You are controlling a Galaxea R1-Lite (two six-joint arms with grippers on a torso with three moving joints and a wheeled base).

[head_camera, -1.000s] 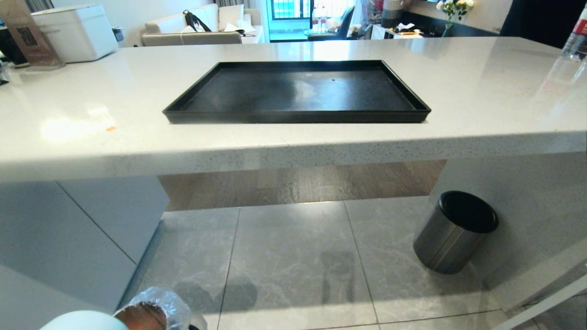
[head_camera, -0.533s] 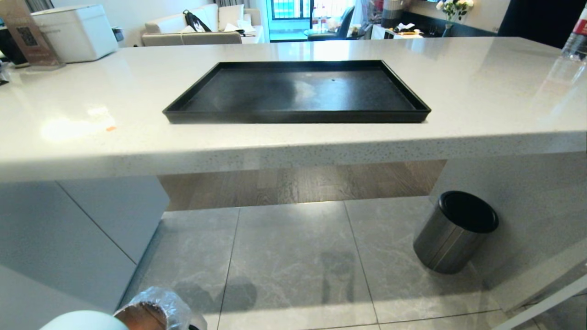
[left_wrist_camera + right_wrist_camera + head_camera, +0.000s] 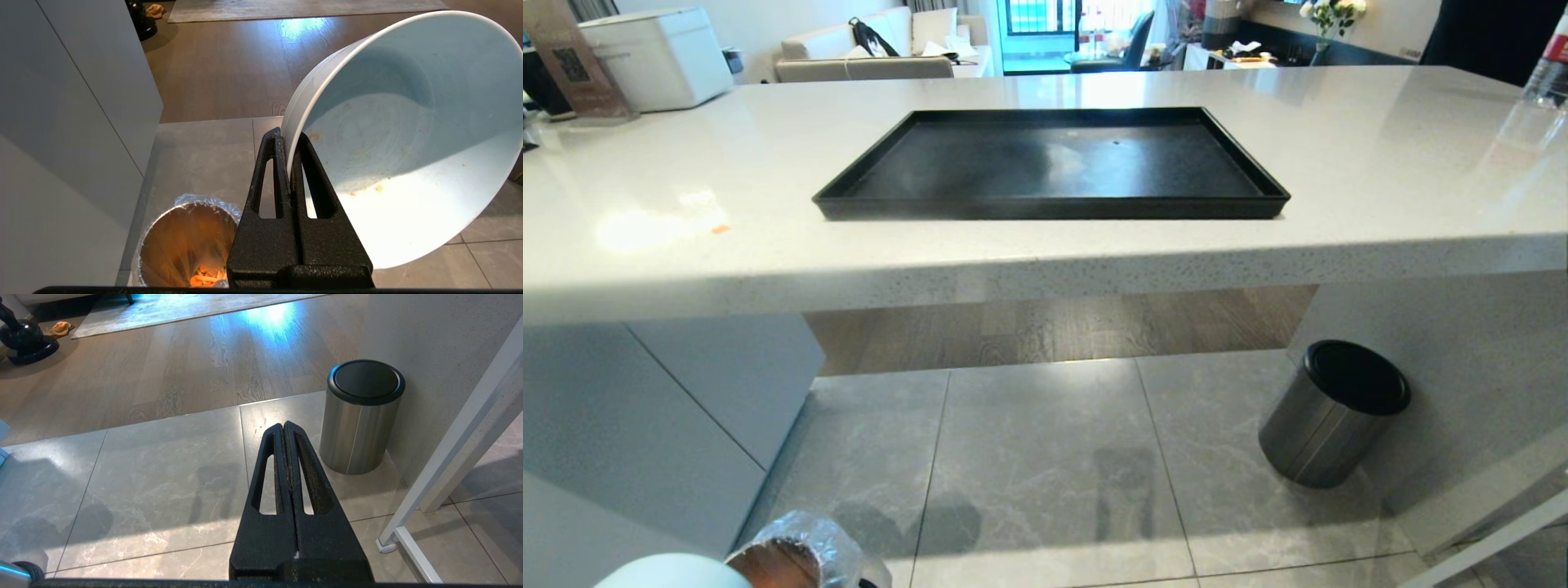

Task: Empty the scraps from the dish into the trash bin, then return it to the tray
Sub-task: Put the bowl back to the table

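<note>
Nothing moved | left gripper (image 3: 289, 163) clamped on emptied pale-blue bowl's (image 3: 408, 134) rim; right gripper (image 3: 284, 457) together, idle | scraps (image 3: 204, 279) in bag-lined bin (image 3: 163, 232) lower left | next: lift bowl to black rectangular tray (image 3: 1258, 184)

The head view looks forward and down from above the counter edge. The black tray (image 3: 1052, 163) lies ahead at 12 o'clock at medium range; the floor fills the lower half. The steel bin (image 3: 1331, 412) stands at 4 o'clock, and the lined trash bin (image 3: 800, 551) sits at 7 o'clock on the bottom edge.

The left wrist view looks along the left gripper (image 3: 290, 141) down at the floor, close behind the dish (image 3: 408, 134). It shares the trash bin (image 3: 186, 241) with the head view.

The right wrist view looks along the right gripper (image 3: 284, 426) toward the floor at medium range. It shares the steel bin (image 3: 359, 416) with the head view.
</note>
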